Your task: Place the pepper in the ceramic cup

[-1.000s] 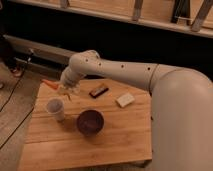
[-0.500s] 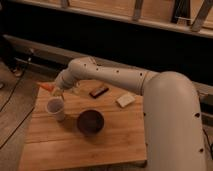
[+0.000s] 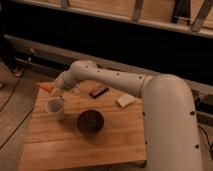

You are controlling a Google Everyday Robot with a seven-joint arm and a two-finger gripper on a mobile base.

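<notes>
The pincer [image 3: 55,90] hangs over the bench's [image 3: 60,145] left edge, closed on the pepper [image 3: 45,87], whose orange body sticks out to the left, roughly level rather than pointing down. Just below and slightly right of it stands the cup [image 3: 55,108], upright near the left edge. To the cup's right sits a dark bowl [image 3: 90,121], close beside it but apart. Farther back lie a dark bar [image 3: 98,91] and, toward the right edge, a pale block [image 3: 125,100]. The likely trouble is the release: the pepper's free end reaches past the cup's rim toward the bench edge, so letting go from here could send it onto the rim, tip it outward and drop it to the floor. Lying level, it could also bridge the narrow mouth instead of sliding in. If the pincer descends off-centre it may nudge the light cup over, or push it into the bowl.
</notes>
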